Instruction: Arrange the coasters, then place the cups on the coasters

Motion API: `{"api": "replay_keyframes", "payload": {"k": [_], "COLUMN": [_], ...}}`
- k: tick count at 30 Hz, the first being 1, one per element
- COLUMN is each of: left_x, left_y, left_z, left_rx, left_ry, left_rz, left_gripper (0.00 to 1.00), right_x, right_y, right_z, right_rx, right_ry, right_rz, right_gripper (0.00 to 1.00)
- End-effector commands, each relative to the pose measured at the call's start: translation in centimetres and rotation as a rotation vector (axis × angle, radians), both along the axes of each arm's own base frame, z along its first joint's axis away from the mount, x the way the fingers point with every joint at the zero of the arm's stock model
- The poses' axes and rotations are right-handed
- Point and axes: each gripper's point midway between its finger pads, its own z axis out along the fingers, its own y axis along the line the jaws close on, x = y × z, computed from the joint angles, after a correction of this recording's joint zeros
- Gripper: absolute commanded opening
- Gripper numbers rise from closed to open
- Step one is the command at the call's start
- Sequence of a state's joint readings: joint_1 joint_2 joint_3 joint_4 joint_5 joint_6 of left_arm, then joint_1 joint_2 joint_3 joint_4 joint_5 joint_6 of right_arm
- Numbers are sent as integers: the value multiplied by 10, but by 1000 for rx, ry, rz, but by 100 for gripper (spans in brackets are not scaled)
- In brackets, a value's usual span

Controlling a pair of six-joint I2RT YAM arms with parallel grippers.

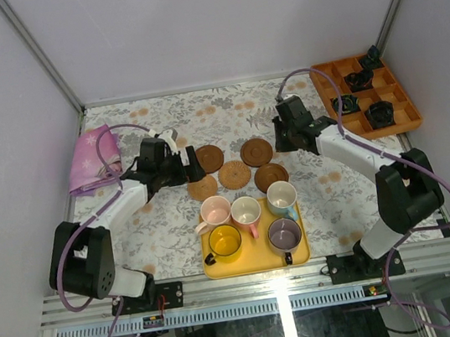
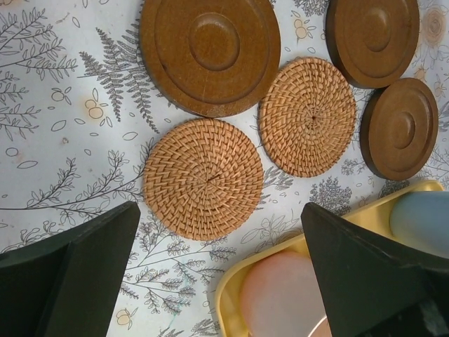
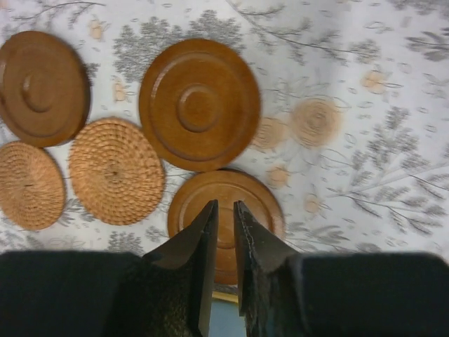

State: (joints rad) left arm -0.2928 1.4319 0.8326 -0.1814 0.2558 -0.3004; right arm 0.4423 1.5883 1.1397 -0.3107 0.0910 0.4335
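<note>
When you look from above, you see the five coasters (image 1: 233, 174) lying close together in the middle of the table (image 1: 157, 221), just behind the yellow tray (image 1: 256, 264). All five cups (image 1: 246, 212) stand on this tray. The left gripper (image 1: 191, 167) hovers at the left side of the group, and the right gripper (image 1: 276, 139) at its right side.

From the left wrist, the fingers (image 2: 77, 274) stand wide apart and hold nothing. Under them lies a woven coaster (image 2: 203, 177), and the pale pink cup (image 2: 280, 298) shows in the tray corner.

From the right wrist, the fingers are almost together, with only a thin slit and nothing inside it. Their tips are over a dark coaster (image 3: 266, 203); they do not touch it.
</note>
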Motion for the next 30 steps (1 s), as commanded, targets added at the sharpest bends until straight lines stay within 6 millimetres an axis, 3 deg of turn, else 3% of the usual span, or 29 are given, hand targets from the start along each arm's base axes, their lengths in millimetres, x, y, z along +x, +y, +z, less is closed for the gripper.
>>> {"api": "replay_keyframes", "payload": {"k": [1, 7, 12, 19, 23, 30], "left_x": [16, 25, 20, 12, 10, 7], "left_y": [-9, -16, -16, -13, -19, -32], "left_z": [17, 22, 16, 3, 2, 0], "left_rx": [-11, -48, -59, -50, -81, -140], "left_ry": [-61, -65, -38, 9, 22, 49], "left_rz": [-32, -24, -17, 0, -15, -63], "left_gripper": [100, 100, 100, 100, 100, 100], "right_x": [17, 18, 14, -11, -22, -32], "right_y": [52, 98, 128, 160, 164, 151], "right_z": [18, -7, -19, -36, -47, -73], "right_rx": [176, 199, 221, 205, 178, 115], "right_ry": [-33, 72, 120, 197, 241, 333], "right_rz": [113, 250, 331, 440, 469, 428], "right_gripper": [21, 20, 21, 21, 22, 23]}}
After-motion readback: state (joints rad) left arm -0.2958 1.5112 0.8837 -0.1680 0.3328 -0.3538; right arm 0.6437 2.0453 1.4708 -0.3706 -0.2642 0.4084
